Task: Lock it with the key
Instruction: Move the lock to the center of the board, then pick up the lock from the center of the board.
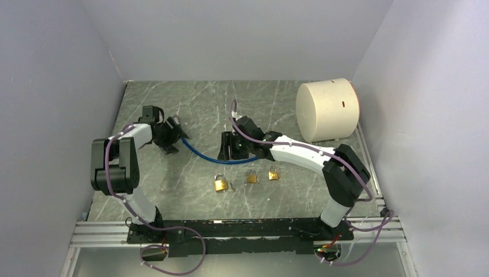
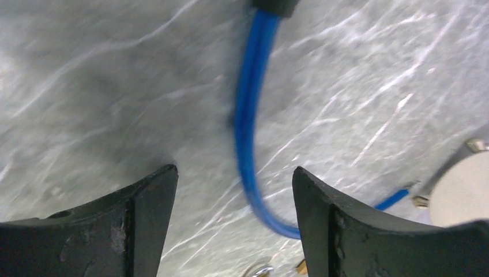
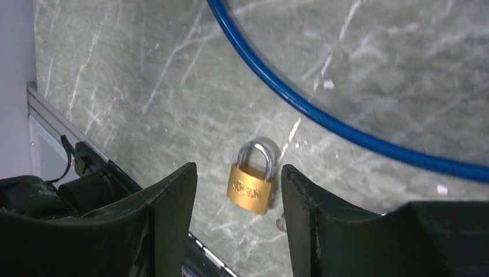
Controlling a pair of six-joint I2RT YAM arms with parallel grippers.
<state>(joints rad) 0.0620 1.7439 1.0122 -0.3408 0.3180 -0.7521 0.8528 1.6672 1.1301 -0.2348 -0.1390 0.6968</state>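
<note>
Attention went first to the left padlock (image 1: 220,183), which lay flat on the desk (image 1: 190,104) in a row with the middle padlock (image 1: 252,178) and the right padlock (image 1: 274,173), well apart from both hands and nearer the arm bases. The speck just beside the left padlock (image 1: 232,187) was a small key. All three shackles looked seated, though I could not tell locked from merely pushed down.

My left hand (image 2: 233,173) was spread wide and pinched nothing. The blue cable (image 2: 245,127) ran along the desk through the gap between its fingers (image 2: 144,219), touching neither as far as I could see. I judged that this hand was low over the cable because that was the thing it was working with, not a lock.

My right hand (image 3: 237,173) was also spread and empty. It hovered above the desk, tilted toward the near rail (image 3: 55,124), so its wrist camera framed a padlock (image 3: 251,187) between the fingertips, most likely the left one. The cable (image 3: 323,115) curved across the desk above that padlock, clear of it. That framing read to me as lining up for a reach down.

The white drum (image 1: 327,109) sat on its side at the far right, out of the way.

With no key in either hand, I judged the locking itself not yet begun.
</note>
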